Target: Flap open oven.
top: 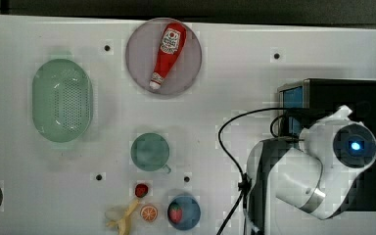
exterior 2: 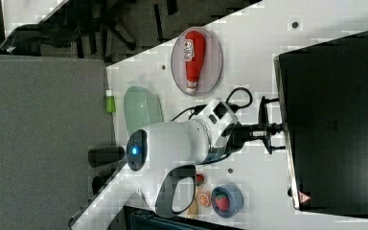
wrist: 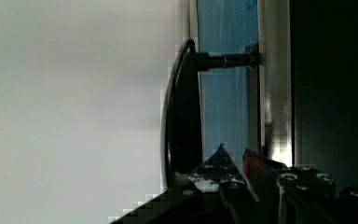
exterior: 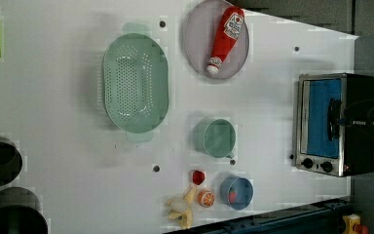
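Observation:
The oven stands at the left view's right edge, its blue glass door upright against the silver frame. My gripper reaches over the oven's black top and is shut in the gap between the door's bar handle and the glass. In the left view the handle lies across the blue glass with the gripper behind it. In the top view my white arm covers much of the oven. Two black knobs sit beside the door.
A ketchup bottle lies on a grey plate. A green colander, a green cup, a blue bowl holding a strawberry, a banana and an orange slice sit on the white table. A black cable loops beside the arm.

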